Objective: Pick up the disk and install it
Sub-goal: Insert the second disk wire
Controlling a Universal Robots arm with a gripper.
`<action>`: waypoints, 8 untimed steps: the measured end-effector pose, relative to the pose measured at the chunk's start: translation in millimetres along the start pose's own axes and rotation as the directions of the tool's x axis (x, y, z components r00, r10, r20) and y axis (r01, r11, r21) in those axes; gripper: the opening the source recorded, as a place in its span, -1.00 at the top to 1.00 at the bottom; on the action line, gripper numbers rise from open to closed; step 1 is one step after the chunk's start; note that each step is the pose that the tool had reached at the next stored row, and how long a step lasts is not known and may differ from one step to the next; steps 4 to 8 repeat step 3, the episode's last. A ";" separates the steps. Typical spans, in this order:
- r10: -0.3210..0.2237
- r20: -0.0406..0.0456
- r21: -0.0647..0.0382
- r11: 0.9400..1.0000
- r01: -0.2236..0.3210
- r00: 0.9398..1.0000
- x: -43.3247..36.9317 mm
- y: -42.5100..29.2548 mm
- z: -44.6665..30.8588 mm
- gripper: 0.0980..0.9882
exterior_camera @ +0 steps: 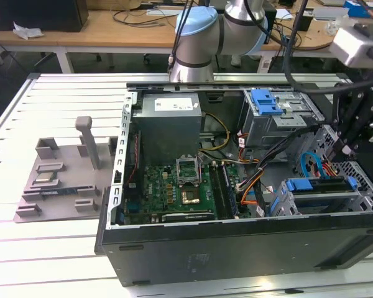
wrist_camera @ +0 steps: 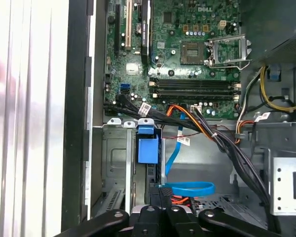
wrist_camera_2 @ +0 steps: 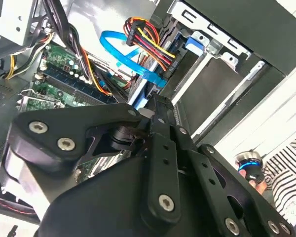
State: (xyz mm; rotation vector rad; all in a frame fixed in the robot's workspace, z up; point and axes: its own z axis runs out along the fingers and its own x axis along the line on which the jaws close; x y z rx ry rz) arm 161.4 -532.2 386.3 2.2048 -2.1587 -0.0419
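Disk (exterior_camera: 317, 188) seated in drive cage at case's front corner, exterior view's right. Fingers (wrist_camera: 158, 217) narrow above blue latch (wrist_camera: 148, 148) in first wrist view; grip not discernible.

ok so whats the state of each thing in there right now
case: on its side, side panel off, inside exposed
disk: on edge in the drive cage at the exterior view's right, blue carrier showing
gripper: down at the drive cage, right over the disk
cpu socket: open, empty
blue cable: loose loop beside the cage
power supply: mounted in the case
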 end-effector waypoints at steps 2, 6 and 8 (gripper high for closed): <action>0.000 0.000 0.000 1.000 0.000 1.000 0.0 0.0 -0.2 0.99; 0.000 0.000 0.000 1.000 0.000 1.000 0.0 0.0 -0.2 0.99; 0.000 0.000 0.000 1.000 0.000 1.000 0.0 0.0 -0.2 0.99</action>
